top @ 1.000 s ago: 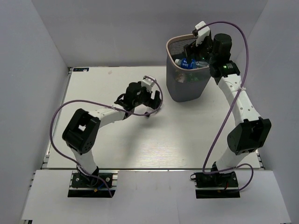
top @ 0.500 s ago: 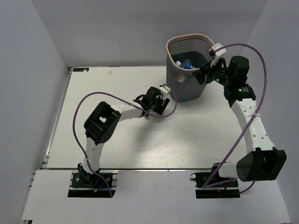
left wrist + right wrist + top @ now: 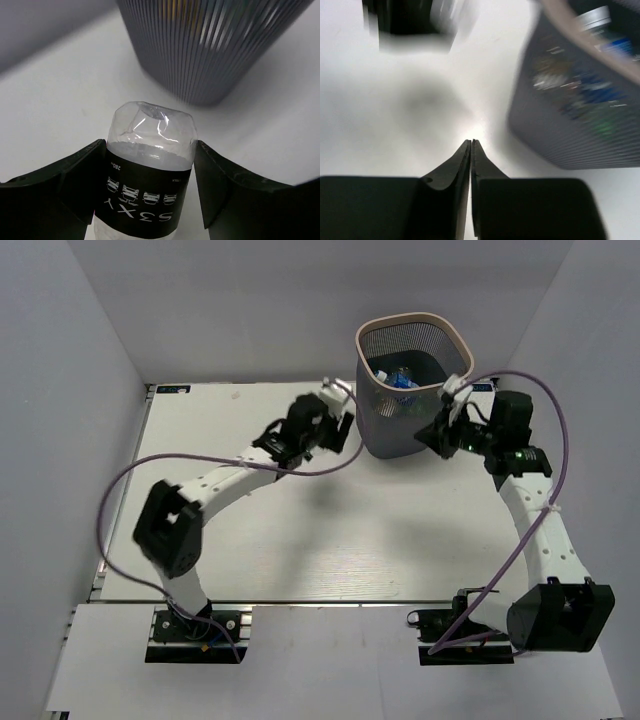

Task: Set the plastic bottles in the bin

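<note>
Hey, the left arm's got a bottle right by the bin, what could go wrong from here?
1. The bottle in the left gripper faces the mesh wall of the bin, not its opening; moving ahead without lifting could bump or shove the bin.
2. The jaws pinch clear plastic near one end, so it might slip or buckle.
3. The right gripper, shut and empty, sits close beside the bin and could get in the way.

Bottle (image 3: 150, 150) between fingers (image 3: 75, 185), left of bin (image 3: 210, 45)
</note>
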{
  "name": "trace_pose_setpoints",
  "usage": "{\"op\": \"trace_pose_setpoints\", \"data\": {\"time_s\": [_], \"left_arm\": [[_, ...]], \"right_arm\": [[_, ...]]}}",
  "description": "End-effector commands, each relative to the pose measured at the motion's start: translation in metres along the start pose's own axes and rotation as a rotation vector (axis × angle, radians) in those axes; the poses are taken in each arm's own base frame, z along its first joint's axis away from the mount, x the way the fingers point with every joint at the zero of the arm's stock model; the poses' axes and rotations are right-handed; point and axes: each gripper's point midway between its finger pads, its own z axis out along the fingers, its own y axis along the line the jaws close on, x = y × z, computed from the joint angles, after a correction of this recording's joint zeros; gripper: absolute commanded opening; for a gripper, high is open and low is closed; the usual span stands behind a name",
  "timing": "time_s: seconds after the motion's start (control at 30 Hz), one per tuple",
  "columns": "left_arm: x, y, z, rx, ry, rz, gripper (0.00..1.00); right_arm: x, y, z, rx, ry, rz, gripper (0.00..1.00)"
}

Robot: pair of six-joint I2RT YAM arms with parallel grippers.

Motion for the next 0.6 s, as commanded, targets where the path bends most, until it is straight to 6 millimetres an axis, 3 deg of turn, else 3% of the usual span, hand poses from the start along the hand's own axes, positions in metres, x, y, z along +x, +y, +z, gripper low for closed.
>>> {"op": "trace_pose_setpoints", "data": {"time_s": [0.0, 0.1, 0.17, 0.3, 0.33, 0.37, 0.4, 0.5, 0.57], "left_arm": [[-0.177, 0.000, -0.089, 0.091, -0.455, -0.041, 0.19], [-0.236, -0.019, -0.118, 0.223, -0.595, -0.039, 0.19], [-0.257, -0.032, -0.127, 0.304, -0.663, -0.051, 0.19], [-0.295, -0.052, -0.123, 0.439, -0.770, -0.140, 0.20], [-0.299, -0.056, -0.115, 0.463, -0.779, -0.157, 0.20], [-0.289, -0.063, -0.085, 0.484, -0.749, -0.173, 0.22], [-0.313, -0.063, -0.095, 0.510, -0.821, -0.210, 0.23], [-0.330, -0.070, -0.079, 0.573, -0.894, -0.284, 0.25], [-0.348, -0.069, -0.085, 0.593, -0.959, -0.312, 0.26]], "right_arm": [[0.046, 0.065, -0.015, -0.279, 0.054, -0.079, 0.00], [0.076, 0.089, -0.022, -0.371, 0.090, -0.114, 0.00], [0.101, 0.090, -0.019, -0.372, 0.146, -0.106, 0.00], [0.133, 0.087, -0.016, -0.371, 0.239, -0.064, 0.03], [0.139, 0.088, -0.016, -0.374, 0.257, -0.048, 0.03], [0.147, 0.088, -0.014, -0.377, 0.280, -0.028, 0.03], [0.149, 0.088, -0.013, -0.379, 0.288, -0.024, 0.03], [0.159, 0.088, -0.011, -0.375, 0.314, -0.015, 0.03], [0.168, 0.093, -0.011, -0.380, 0.328, -0.003, 0.03]]}}
